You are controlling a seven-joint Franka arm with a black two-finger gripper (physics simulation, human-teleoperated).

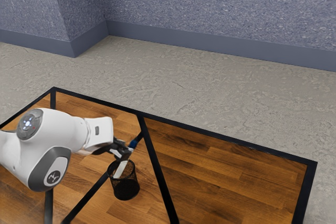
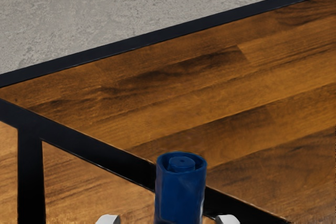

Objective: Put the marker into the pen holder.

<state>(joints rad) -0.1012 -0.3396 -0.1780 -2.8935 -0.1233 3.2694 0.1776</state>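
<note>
Between the jaws (image 1: 123, 153), hold the marker (image 1: 121, 170) pinched. In the exterior view, see its white length slanting below them at the mouth of the black mesh pen holder (image 1: 126, 189); in the wrist view, make out its smooth blue end (image 2: 180, 198), hollow-rimmed and round-knobbed, against grainy wooden tabletop (image 2: 220, 87).

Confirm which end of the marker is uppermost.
The marker's blue end. It sticks up above the pincer, while its white end slants down at the mouth of the pen holder.
</note>
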